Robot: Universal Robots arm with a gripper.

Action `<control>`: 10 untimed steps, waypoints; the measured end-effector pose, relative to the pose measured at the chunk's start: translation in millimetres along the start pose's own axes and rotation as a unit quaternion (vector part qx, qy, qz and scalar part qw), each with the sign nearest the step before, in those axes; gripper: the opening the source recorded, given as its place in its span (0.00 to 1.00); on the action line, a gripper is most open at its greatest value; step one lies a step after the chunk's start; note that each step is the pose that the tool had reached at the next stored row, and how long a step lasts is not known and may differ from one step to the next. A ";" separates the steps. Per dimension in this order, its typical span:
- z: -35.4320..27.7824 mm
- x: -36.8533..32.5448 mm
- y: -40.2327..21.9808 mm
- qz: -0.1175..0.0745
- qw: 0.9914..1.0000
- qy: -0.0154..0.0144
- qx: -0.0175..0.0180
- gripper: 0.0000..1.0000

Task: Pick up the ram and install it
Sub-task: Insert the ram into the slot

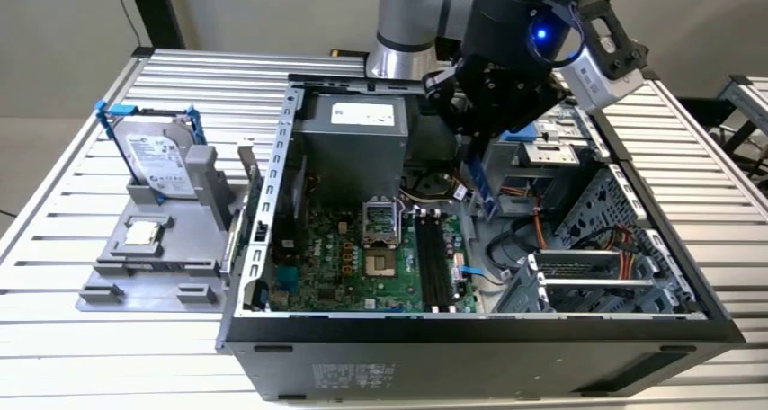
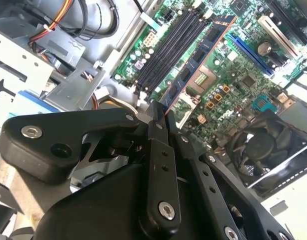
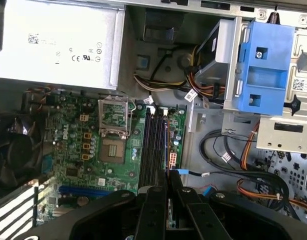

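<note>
Your jaws are clenched on the ram (image 2: 196,57), inside the open PC case (image 1: 480,329) above the mem slots (image 3: 153,145). The second wrist view shows you its chip face; the first wrist view just its thin edge.

I see the case (image 1: 480,356) on the bench (image 1: 720,194), the holder (image 1: 150,275) carrying hard drive (image 1: 156,154) and processor (image 1: 143,233) toward the bench's edge at the exterior view's left, the ram (image 1: 479,187) over the motherboard (image 1: 348,257) inside.

Robotics lab bench: slatted aluminium table (image 1: 720,203), opened computer case (image 1: 480,338), grey parts fixture (image 1: 150,271).
</note>
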State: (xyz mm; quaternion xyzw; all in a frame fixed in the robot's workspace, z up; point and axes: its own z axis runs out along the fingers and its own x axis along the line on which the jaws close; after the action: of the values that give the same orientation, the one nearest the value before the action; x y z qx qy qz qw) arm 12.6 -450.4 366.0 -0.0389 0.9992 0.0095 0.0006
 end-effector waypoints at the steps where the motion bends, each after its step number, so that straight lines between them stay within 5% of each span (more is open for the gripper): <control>1: 1.1 0.0 0.0 0.001 1.000 0.000 0.000 0.00; 10: 10.2 0.0 -0.2 0.014 1.000 0.000 0.000 0.00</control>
State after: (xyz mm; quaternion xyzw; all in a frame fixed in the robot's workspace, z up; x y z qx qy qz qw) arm 12.6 -450.4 355.8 -0.0247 0.9996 0.0095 0.0007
